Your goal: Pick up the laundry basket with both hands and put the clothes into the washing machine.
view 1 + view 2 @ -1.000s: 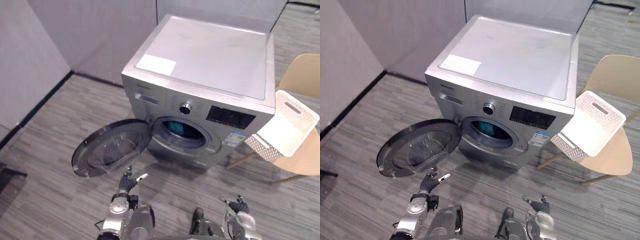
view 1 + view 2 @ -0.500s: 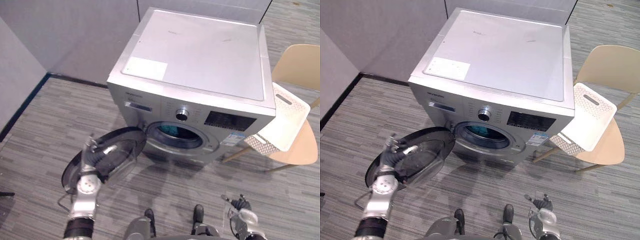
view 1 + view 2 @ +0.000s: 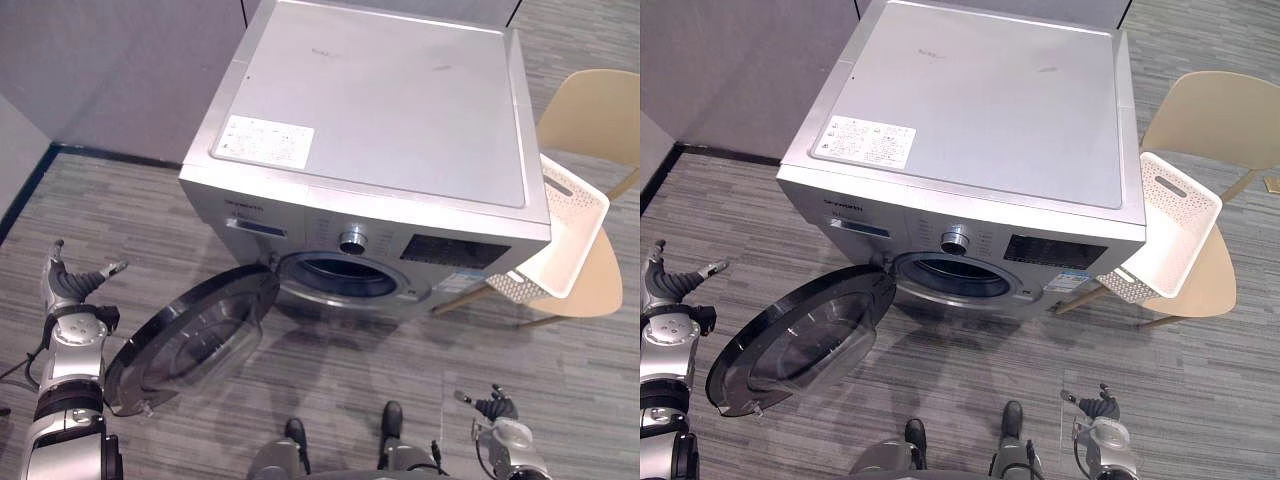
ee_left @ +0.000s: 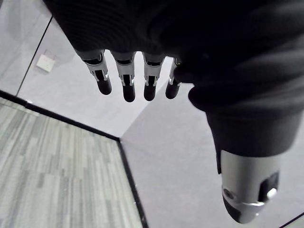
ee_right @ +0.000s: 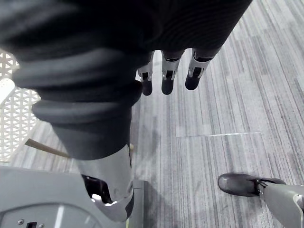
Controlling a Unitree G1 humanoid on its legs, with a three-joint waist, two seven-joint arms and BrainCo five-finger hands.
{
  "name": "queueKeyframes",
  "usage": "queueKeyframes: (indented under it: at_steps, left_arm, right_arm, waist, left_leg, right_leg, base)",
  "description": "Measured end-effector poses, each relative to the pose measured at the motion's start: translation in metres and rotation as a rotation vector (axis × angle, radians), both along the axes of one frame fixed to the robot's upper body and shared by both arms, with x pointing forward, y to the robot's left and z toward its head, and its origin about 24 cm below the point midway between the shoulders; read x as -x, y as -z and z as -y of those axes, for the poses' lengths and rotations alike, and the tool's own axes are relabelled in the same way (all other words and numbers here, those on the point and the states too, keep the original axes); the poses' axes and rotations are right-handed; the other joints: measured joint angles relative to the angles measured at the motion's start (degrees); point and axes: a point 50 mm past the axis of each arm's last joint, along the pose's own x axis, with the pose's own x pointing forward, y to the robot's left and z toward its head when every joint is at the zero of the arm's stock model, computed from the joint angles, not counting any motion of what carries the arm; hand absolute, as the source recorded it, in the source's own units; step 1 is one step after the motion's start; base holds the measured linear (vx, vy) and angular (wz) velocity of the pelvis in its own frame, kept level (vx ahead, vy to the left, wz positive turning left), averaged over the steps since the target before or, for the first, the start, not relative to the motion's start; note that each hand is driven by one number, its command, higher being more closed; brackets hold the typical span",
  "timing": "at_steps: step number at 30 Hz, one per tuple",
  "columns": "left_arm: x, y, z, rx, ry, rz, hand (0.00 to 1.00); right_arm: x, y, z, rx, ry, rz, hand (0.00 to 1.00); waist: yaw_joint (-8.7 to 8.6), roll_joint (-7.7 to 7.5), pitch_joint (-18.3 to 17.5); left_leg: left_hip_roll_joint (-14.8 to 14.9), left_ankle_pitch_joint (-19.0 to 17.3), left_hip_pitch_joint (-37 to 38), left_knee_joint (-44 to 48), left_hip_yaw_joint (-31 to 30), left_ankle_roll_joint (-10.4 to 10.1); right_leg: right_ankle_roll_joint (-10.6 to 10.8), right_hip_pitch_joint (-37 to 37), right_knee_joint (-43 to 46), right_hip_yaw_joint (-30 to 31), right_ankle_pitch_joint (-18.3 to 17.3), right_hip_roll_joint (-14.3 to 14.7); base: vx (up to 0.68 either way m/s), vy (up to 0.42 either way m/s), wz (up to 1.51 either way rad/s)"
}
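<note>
A silver front-loading washing machine (image 3: 370, 130) stands ahead with its round door (image 3: 190, 335) swung open to the left and the drum opening (image 3: 335, 277) dark inside. A white perforated laundry basket (image 3: 560, 240) rests tipped on a beige chair (image 3: 600, 130) to the machine's right; no clothes show in it. My left hand (image 3: 72, 290) is raised at the far left, beyond the door's outer edge, fingers (image 4: 124, 80) straight and holding nothing. My right hand (image 3: 497, 412) hangs low at the lower right, fingers (image 5: 167, 76) relaxed over the floor, far from the basket.
Grey walls (image 3: 120, 70) close in behind and to the left of the machine, with a dark skirting line (image 3: 90, 155) at their foot. Grey striped flooring (image 3: 330, 380) lies in front. The open door takes up floor room at the left front.
The view has shifted closer over the machine. My left hand has swung from in front of the open door out to the far left. The right hand stays low.
</note>
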Motion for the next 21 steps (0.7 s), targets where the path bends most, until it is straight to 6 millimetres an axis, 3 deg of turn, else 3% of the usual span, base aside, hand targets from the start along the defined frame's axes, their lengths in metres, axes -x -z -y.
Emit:
queueKeyframes:
  at_steps: [4, 8, 13, 15, 18, 21]
  left_arm:
    - [0.004, 0.024, 0.014, 0.101, 0.026, -0.04, 0.0]
    - [0.012, 0.05, 0.035, 0.209, 0.02, -0.048, 0.0]
    - [0.018, 0.072, 0.064, 0.291, 0.076, -0.049, 0.0]
    - [0.017, 0.082, 0.085, 0.345, 0.119, -0.05, 0.0]
    - [0.02, 0.097, 0.118, 0.426, 0.186, -0.068, 0.0]
    - [0.019, 0.101, 0.144, 0.464, 0.284, -0.081, 0.0]
  right_arm:
    - [-0.001, 0.0, -0.001, -0.009, -0.019, 0.002, 0.0]
    - [-0.009, -0.003, -0.004, -0.006, -0.045, 0.017, 0.0]
    - [-0.01, -0.003, -0.004, -0.005, -0.047, 0.017, 0.0]
    - [-0.011, -0.003, -0.003, -0.003, -0.047, 0.018, 0.0]
    - [-0.012, -0.003, -0.005, -0.002, -0.054, 0.017, 0.0]
    - [-0.017, -0.004, -0.01, -0.008, -0.06, 0.026, 0.0]
  waist:
    - [1.28, 0.18, 0.79]
    - [1.4, 1.4, 1.48]
    - [1.65, 1.71, 1.58]
    - [2.62, 2.31, 1.53]
    - [2.62, 3.49, 1.45]
    - [2.6, 3.62, 1.47]
  left_leg:
    - [0.65, 0.0, -0.12, 0.17, 0.21, -0.01]
    - [0.7, 0.0, 0.5, 0.16, 0.22, -0.02]
    - [-0.71, 0.01, 1.36, 0.13, -0.29, -0.02]
    - [-1.4, 0.03, 1.37, 0.12, -0.54, 0.01]
    - [-2.16, 0.07, 1.41, 0.02, -1.95, 0.04]
    - [-2.66, 0.78, 1.41, -0.51, -2.81, 0.19]
  right_leg:
    - [-0.06, -0.35, 0.19, 0.03, 0.04, 0.57]
    - [0.14, -0.14, 1.16, 0.0, -0.14, 0.53]
    - [1.75, 0.76, 2.05, -0.31, -2.48, -0.96]
    - [2.34, 0.96, 1.94, -0.42, -3.11, -1.58]
    - [2.57, 1.95, 1.63, -1.85, -3.35, -1.88]
    - [2.56, 2.37, 1.1, -2.1, -3.34, -2.11]
  base:
    - [0.1, -0.045, -0.04]
    - [0.07, -0.022, -0.01]
    - [0.04, -0.011, 0.11]
    - [0.01, -0.022, 0.09]
    - [-0.02, -0.012, 0.23]
    - [-0.06, -0.013, 0.17]
